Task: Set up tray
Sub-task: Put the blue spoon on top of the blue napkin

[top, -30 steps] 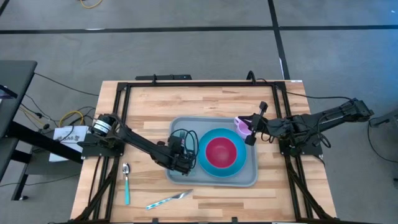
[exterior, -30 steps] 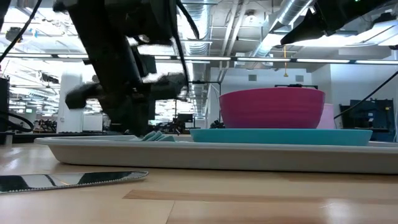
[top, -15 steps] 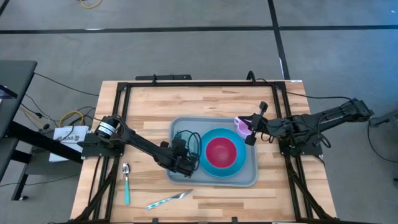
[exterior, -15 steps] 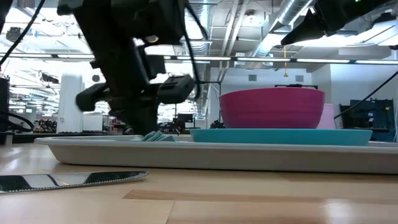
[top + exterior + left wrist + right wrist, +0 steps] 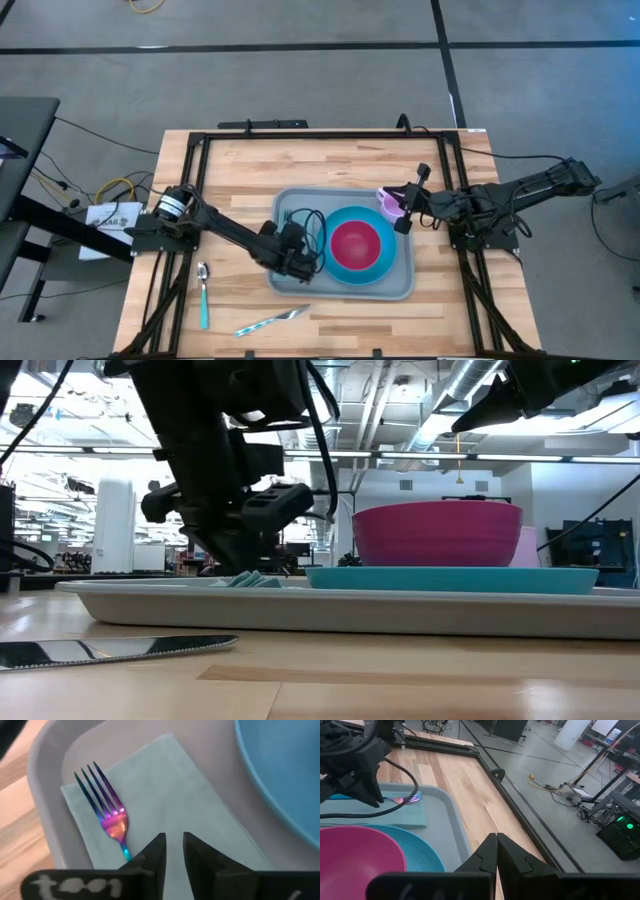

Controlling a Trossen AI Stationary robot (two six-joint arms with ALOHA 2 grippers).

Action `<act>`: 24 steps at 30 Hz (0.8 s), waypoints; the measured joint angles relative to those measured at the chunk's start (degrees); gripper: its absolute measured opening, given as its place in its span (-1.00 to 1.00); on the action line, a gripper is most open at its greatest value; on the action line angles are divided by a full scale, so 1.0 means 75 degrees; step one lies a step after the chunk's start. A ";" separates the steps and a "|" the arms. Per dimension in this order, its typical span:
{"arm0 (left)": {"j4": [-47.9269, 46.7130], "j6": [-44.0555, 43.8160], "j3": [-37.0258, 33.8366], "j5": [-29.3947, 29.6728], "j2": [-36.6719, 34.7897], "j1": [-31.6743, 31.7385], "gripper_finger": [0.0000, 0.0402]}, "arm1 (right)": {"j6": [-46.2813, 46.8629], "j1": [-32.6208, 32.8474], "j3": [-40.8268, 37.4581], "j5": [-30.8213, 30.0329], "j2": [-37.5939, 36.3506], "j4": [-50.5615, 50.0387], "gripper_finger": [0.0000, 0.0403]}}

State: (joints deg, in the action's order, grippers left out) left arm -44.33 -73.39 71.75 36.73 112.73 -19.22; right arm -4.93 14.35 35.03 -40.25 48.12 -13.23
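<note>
The grey-blue tray (image 5: 400, 285) lies mid-table. It holds a blue plate (image 5: 390, 262) with a pink bowl (image 5: 355, 245), a teal napkin (image 5: 165, 795) and a purple cup (image 5: 386, 203) at its far right corner. A rainbow fork (image 5: 107, 807) lies on the napkin. My left gripper (image 5: 172, 842) points down over the napkin, fingers a narrow gap apart, beside the fork's handle; it also shows in the high view (image 5: 298, 262). My right gripper (image 5: 496, 845) is shut and empty above the tray's far right corner, and shows in the high view too (image 5: 403, 212).
A teal-handled spoon (image 5: 203, 290) and a knife (image 5: 272, 320) lie on the wood near the front left; the knife also shows in the low view (image 5: 110, 650). A black frame (image 5: 300, 135) borders the table.
My left gripper has moved a little toward the table's right edge, staying low over the napkin in the tray. The fork, the plate and the bowl have kept still.
</note>
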 joint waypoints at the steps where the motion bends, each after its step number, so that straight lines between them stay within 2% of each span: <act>1: -0.0002 0.0013 0.0000 -0.0001 0.0000 0.0023 -0.69 | 0.0000 0.0003 0.0000 0.0000 0.0000 0.0000 -1.00; 3: -0.0102 0.0016 0.0025 -0.0114 0.0000 0.0076 -0.65 | 0.0000 0.0000 0.0000 0.0000 0.0000 0.0000 -1.00; 7: -0.1034 -0.0071 0.0625 -0.0870 0.0006 0.0164 -0.59 | 0.0000 0.0003 0.0000 0.0000 0.0000 0.0000 -1.00; 14: -0.3733 -0.0250 0.2403 -0.1962 0.0006 -0.0054 -0.61 | 0.0000 0.0002 0.0000 0.0000 0.0000 -0.0002 -1.00; 17: -0.5117 -0.0878 0.3154 -0.2561 0.0006 -0.0418 -0.62 | 0.0000 0.0003 0.0000 0.0000 0.0000 0.0000 -1.00; 19: -0.5927 -0.1572 0.3536 -0.2660 0.0006 -0.0772 -0.62 | 0.0000 0.0001 0.0000 0.0000 0.0000 0.0000 -1.00; 24: -0.6058 -0.3238 0.3655 -0.2886 0.0007 -0.1943 -0.63 | 0.0035 0.0003 -0.0003 0.0002 0.0000 -0.0003 -1.00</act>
State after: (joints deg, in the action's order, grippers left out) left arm -89.76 -97.68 99.16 15.09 112.78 -33.79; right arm -4.66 14.37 35.00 -40.23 48.12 -13.26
